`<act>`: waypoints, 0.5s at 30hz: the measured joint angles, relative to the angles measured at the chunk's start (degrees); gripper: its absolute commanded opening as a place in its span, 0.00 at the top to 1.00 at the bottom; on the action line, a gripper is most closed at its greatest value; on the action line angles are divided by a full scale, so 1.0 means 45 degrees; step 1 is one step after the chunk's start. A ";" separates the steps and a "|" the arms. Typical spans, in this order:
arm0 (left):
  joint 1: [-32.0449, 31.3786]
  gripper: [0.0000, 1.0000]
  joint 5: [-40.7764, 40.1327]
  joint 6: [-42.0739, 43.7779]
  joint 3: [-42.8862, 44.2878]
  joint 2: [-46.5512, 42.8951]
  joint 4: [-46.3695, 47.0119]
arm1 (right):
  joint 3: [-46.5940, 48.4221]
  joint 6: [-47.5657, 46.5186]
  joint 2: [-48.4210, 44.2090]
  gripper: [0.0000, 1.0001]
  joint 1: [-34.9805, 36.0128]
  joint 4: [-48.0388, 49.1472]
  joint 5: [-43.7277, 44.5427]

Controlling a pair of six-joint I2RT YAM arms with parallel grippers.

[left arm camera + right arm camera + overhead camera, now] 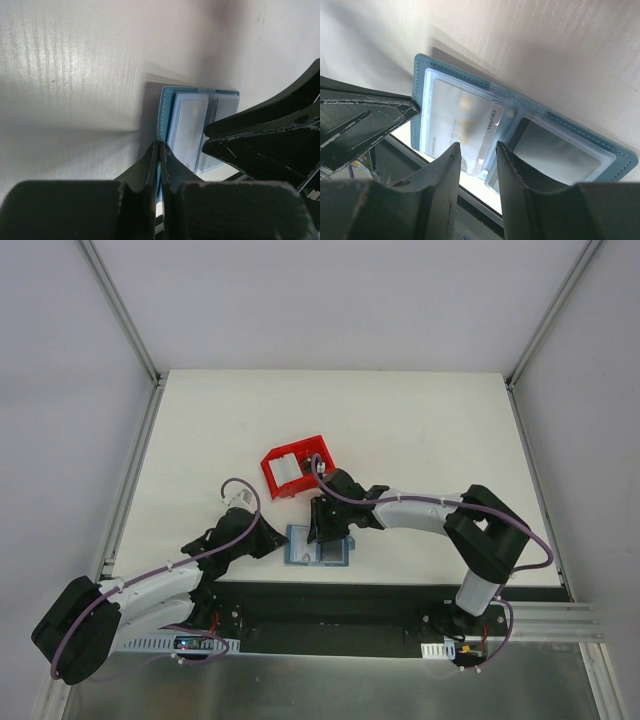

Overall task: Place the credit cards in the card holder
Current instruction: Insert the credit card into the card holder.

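The teal card holder [300,552] lies spread open near the table's front edge. A white credit card [465,125] sits in its clear left pocket, one end reaching toward the middle fold. A grey credit card [555,150] fills the right pocket. My left gripper [160,146] is shut, its tips pinching the left edge of the card holder [187,125]. My right gripper [477,146] hovers open just over the white card, nothing between its fingers. Seen from above, the right gripper [322,532] covers the holder's upper middle and the left gripper [278,540] is at its left side.
A red plastic bin [310,450] stands just behind the holder with a pale card [288,472] in it. The black mounting rail [380,600] runs right below the holder at the table's front edge. Both arms crowd the holder from either side.
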 measured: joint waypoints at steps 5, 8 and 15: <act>0.0000 1.00 0.0000 -0.0005 0.0000 -0.0034 -0.0010 | 0.0010 0.0010 0.0024 0.71 0.0024 -0.0015 -0.0097; 0.0000 1.00 0.0000 0.0000 0.0000 -0.0039 -0.0010 | 0.0063 -0.0015 0.0117 0.74 0.0097 0.0029 -0.0214; 0.0000 1.00 -0.0034 -0.0005 0.0000 -0.0044 -0.0058 | 0.0602 -0.0024 0.0534 0.77 0.0345 0.0121 -0.0612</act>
